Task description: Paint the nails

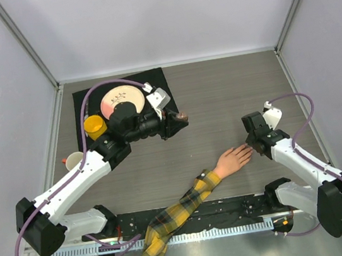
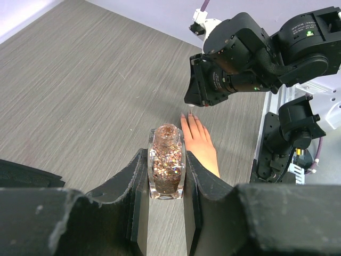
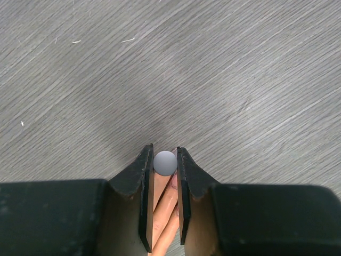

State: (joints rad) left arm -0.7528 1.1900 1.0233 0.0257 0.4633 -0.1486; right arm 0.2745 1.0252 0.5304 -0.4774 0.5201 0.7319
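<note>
L arm reaches out over the middle of the surface [image 1: 229, 88]. The left hand [image 2: 166, 158] is clamped on a glitter polish bottle [image 2: 167, 162]: a clear square bottle of coppery glitter, upright, open neck up, one pad on each side. In the top view the bottle [image 1: 182, 117] is held off the front-right corner of the black mat [image 1: 90, 96], well apart from the mannequin hand [image 1: 231, 159].

The mannequin hand lies flat on the surface, palm down, fingers pointing toward the R arm, on an arm in a plaid sleeve [image 1: 185, 205] that runs diagonally to the near edge.

The right hand [image 1: 254, 147] sits right at the mannequin fingertips. Its wrist cam shows it closed on a small grey knob [image 3: 165, 162], gripped between both pads near the tips, w/ peach fingers directly under the gap. Can't see any brush below the knob.

The nails [image 2: 189, 115] are tiny, at the ends of the fingers and just below the right hand in the L wrist view. Can't tell whether any polish is on them.

Back left: the black mat carries a round pink-and-cream dish [image 1: 118, 99] and a yellow cup [image 1: 94, 126]. A white cup [image 1: 74, 161] stands just off the mat, beside the L arm.
</note>
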